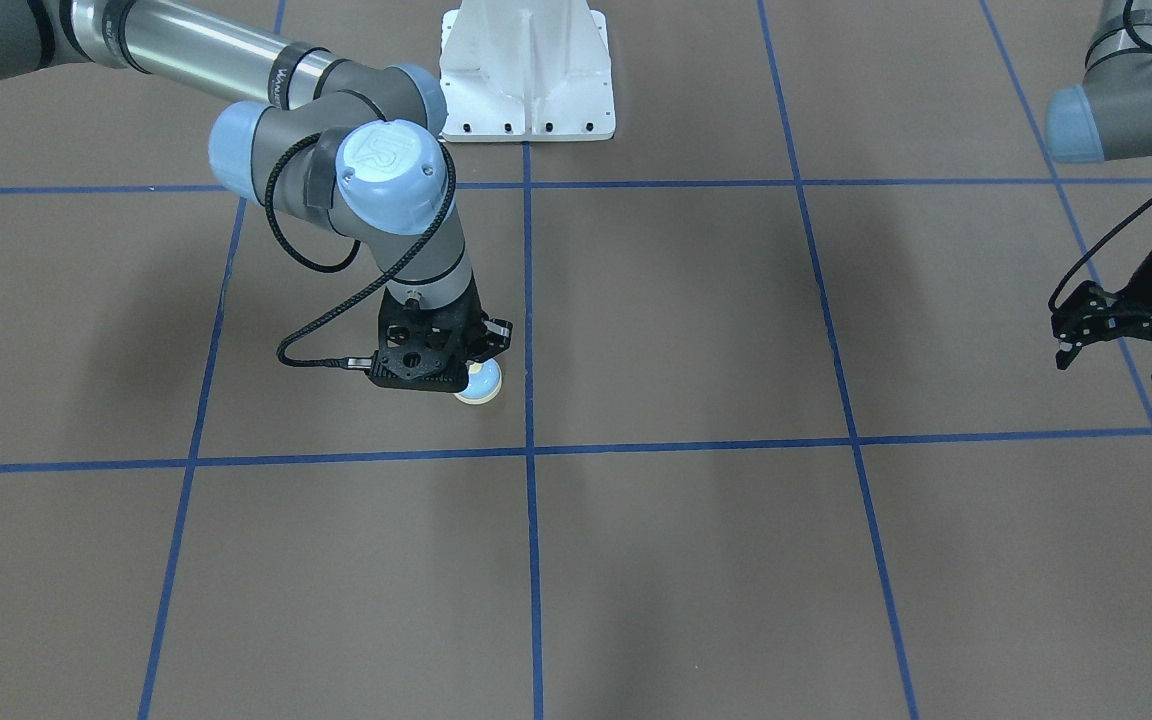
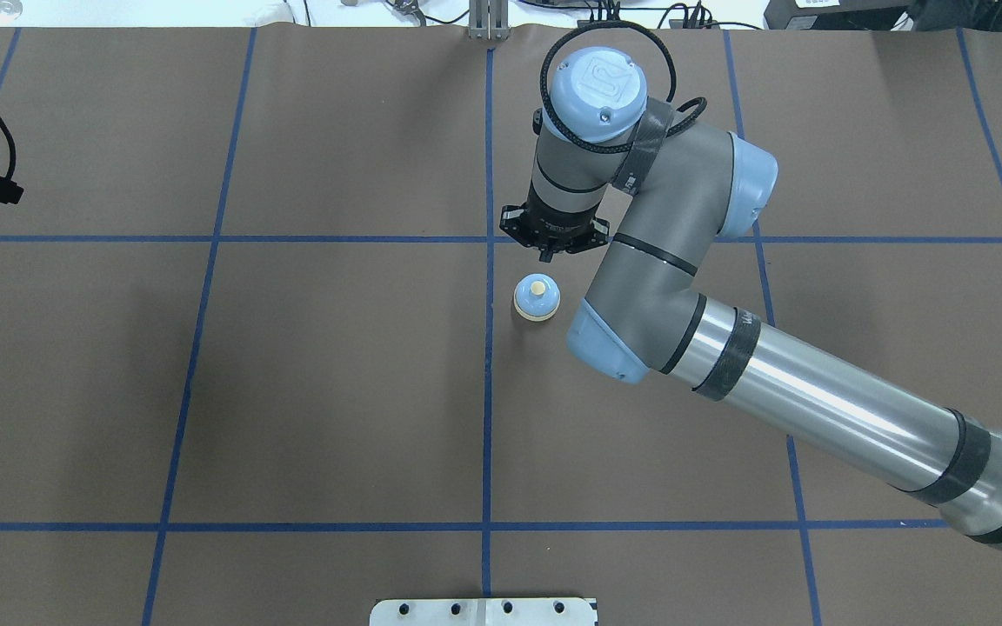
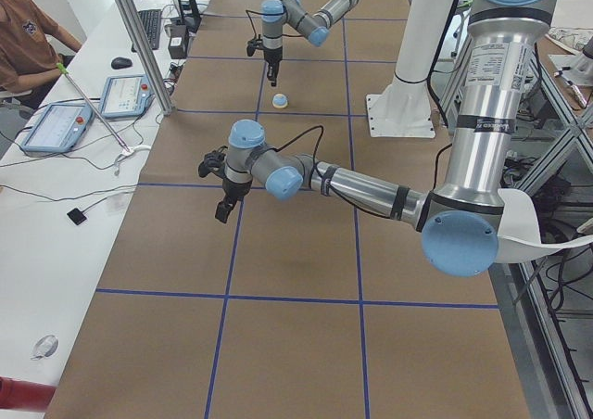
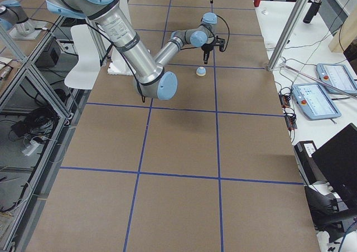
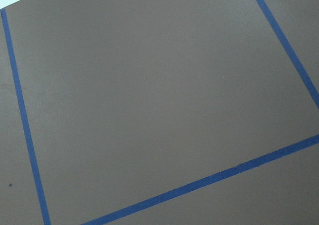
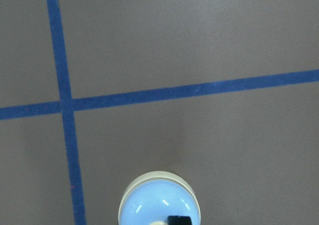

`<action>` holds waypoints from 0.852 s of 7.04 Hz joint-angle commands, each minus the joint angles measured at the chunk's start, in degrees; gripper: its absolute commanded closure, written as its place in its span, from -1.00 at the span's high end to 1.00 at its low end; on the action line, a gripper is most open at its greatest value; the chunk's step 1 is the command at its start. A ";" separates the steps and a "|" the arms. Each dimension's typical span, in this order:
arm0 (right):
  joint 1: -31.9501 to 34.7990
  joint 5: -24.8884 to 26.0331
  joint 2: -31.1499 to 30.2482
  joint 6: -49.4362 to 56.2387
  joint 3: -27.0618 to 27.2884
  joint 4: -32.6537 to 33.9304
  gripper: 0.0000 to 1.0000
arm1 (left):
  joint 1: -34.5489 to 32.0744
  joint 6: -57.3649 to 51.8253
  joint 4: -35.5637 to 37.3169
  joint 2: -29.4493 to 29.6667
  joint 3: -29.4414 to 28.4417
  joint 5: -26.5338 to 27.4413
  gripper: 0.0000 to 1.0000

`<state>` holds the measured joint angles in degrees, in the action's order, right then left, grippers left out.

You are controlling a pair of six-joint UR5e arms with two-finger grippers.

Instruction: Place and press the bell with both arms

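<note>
The bell [image 2: 537, 298], light blue with a cream button and base ring, stands upright on the brown table just right of the centre tape line. It also shows in the front view [image 1: 483, 387] and the right wrist view [image 6: 159, 200]. My right gripper [image 2: 545, 257] points straight down over the bell with its jaws together and empty. One black fingertip [image 6: 178, 220] shows over the bell's top; I cannot tell whether it touches. My left gripper [image 1: 1116, 362] hangs open and empty above bare table far off to the side, well away from the bell.
Blue tape lines [image 2: 489, 391] divide the brown table into squares. The white bolted pedestal [image 1: 526, 70] stands at the robot's edge. A side bench with tablets [image 3: 120, 95] and a seated operator [image 3: 28, 39] runs along the table's far side.
</note>
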<state>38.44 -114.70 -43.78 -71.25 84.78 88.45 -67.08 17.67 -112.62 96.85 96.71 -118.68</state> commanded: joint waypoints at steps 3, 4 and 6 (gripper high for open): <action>6.79 -4.98 -12.07 6.86 15.55 7.06 1.00 | -2.77 -4.28 3.17 -0.08 0.14 -0.50 1.00; 10.30 -8.05 -16.29 15.35 19.24 9.43 1.00 | -5.92 -11.70 6.59 0.09 -0.20 -1.72 1.00; 15.33 -8.70 -27.17 25.60 26.80 10.25 1.00 | -12.35 -19.56 7.68 -0.17 -2.13 -9.26 1.00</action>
<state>50.81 -122.80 -63.87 -51.99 106.59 98.18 -75.91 3.36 -105.88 96.82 95.55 -123.92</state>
